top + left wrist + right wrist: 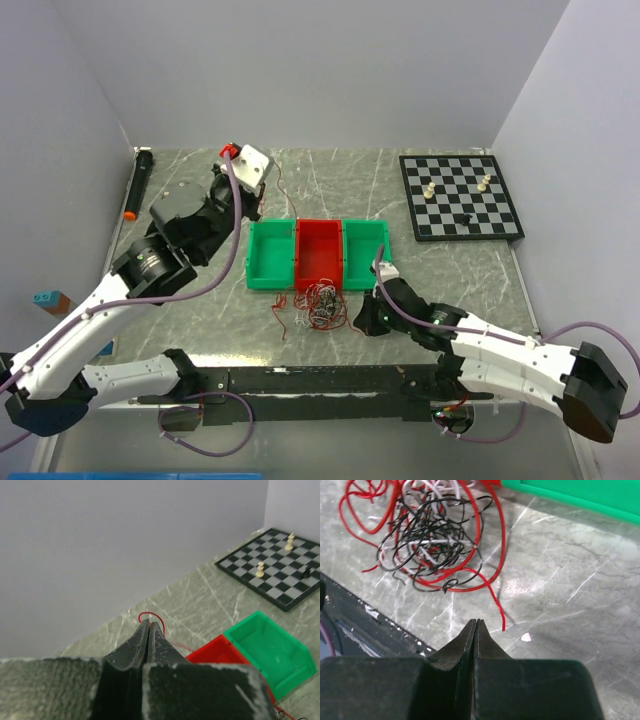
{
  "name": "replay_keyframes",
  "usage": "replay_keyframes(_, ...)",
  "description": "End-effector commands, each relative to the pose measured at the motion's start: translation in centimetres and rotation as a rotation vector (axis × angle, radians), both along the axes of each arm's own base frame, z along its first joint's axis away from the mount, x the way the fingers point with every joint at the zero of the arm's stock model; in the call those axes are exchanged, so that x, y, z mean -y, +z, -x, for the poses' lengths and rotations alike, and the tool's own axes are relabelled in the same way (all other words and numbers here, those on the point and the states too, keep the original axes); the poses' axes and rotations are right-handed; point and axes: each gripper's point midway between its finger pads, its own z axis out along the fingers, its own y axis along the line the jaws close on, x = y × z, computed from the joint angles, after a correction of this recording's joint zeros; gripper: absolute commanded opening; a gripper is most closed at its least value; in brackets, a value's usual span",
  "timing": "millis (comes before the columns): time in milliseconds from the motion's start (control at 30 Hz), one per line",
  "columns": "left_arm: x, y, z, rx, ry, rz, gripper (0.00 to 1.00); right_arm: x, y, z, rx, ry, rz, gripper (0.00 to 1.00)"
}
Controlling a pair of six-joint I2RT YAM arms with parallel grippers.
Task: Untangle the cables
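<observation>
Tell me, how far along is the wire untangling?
Barely begun: nothing looks sorted yet. In hand: the left gripper is shut on one red wire, raised. The right gripper is shut, empty, beside the tangle. Left: that whole knot of red, black and white strands.

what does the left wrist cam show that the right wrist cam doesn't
Only the left wrist view: the left claw shut on a red wire looping at its tip, the chessboard with pieces, and the red bin. Only the right wrist view: the tangle of red, black and white cables, with the right claw shut and empty just short of it, plus a black rail. Both: the marble table and a green bin, though I cannot tell whether it is the same bin.
</observation>
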Motion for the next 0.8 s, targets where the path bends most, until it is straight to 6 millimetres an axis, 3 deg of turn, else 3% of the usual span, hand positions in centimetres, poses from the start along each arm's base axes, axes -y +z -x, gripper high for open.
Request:
replay_keyframes(0, -1.5, 0.1, -1.1, -0.002, 0.080, 0.080, 0.01, -0.4, 1.5, -0.1, 0.058, 0.028, -0.034, 0.00)
replay_keyframes(67, -1.5, -1.0, -1.7, -0.023, 0.083, 0.066, 0.01, -0.5, 3.0, -1.0, 0.101, 0.006, -0.046, 0.00)
replay_keyframes(133, -1.3, -2.0, -2.0, -0.045, 0.079, 0.053, 0.01, -0.9, 4.3, -1.8, 0.145, -0.004, -0.074, 0.10)
replay_keyframes(300, -1.0, -1.8, -1.8, -0.046, 0.059, 0.065, 0.01, -2.3, 5.6, -3.6, 0.197, -0.003, -0.063, 0.24)
replay_keyframes(367, -1.1, -2.1, -2.0, -0.053, 0.067, 0.058, 0.01, -3.2, 5.8, -4.3, 0.209, 0.007, -0.066, 0.34)
replay_keyframes(433, -1.2, -2.7, -2.1, -0.062, 0.075, 0.052, 0.01, -4.2, 6.3, -5.0, 0.228, 0.017, -0.075, 0.51)
replay_keyframes(633, -1.7, -5.2, -2.2, -0.104, 0.094, 0.035, 0.01, -6.8, 7.7, -6.9, 0.273, 0.052, -0.078, 0.57)
replay_keyframes(767, -1.6, -5.9, -2.2, -0.114, 0.089, 0.029, 0.01, -7.7, 5.7, -7.0, 0.236, 0.083, -0.041, 0.57)
